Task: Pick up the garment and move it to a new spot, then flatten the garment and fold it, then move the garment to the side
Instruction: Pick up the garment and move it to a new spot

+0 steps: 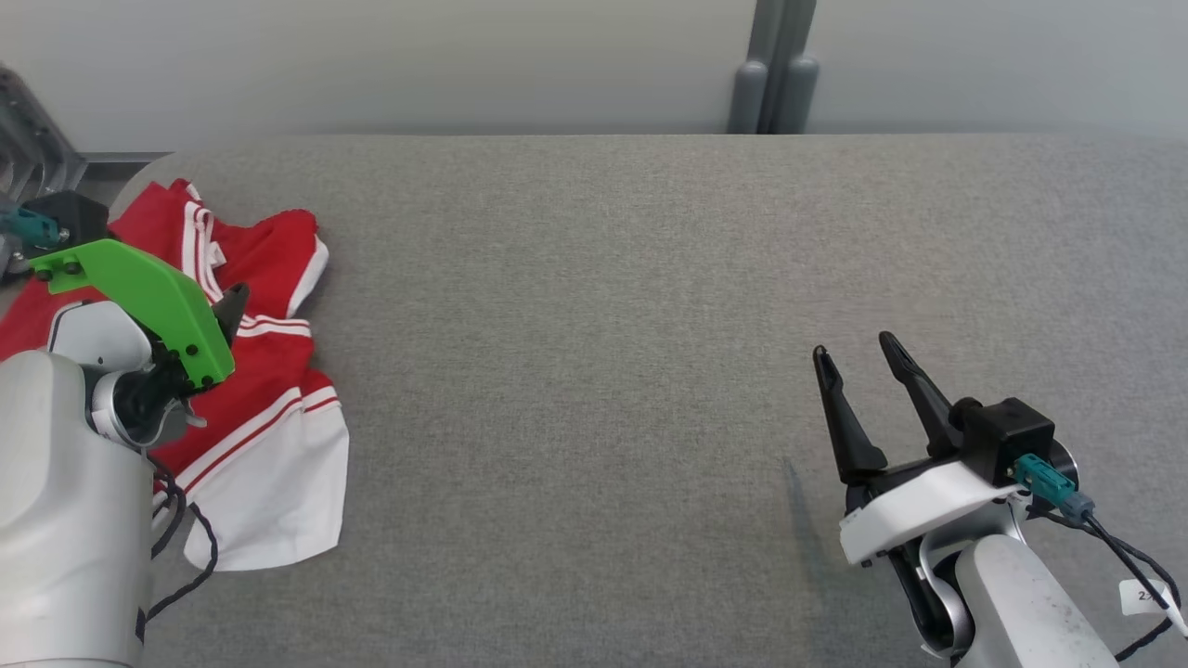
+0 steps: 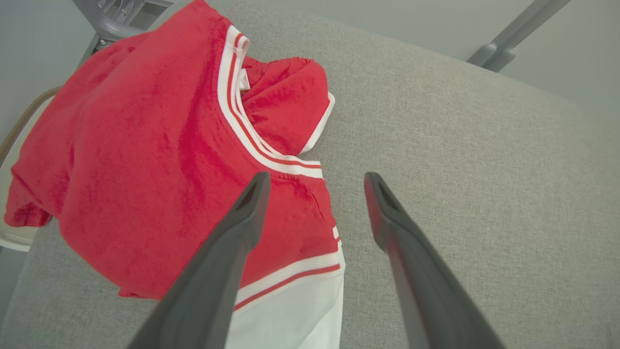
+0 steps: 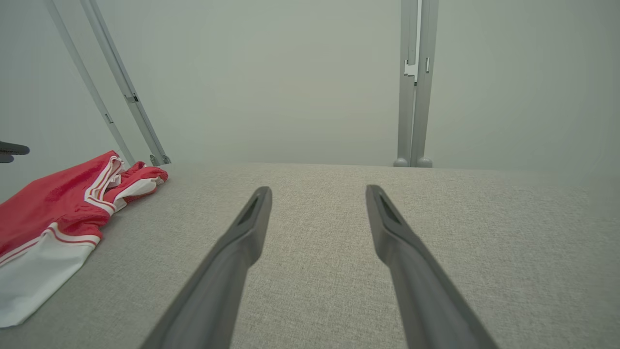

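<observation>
One arm (image 1: 65,482) over garment (image 1: 269,278), jaws wide

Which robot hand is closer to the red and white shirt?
Left. The left gripper hangs open just above the shirt, at its edge; the right gripper sits open far off across the grey table.

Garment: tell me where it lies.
In the head view the red-and-white garment lies crumpled at the left end of the grey table, beneath the left gripper, far from the right gripper.
</observation>
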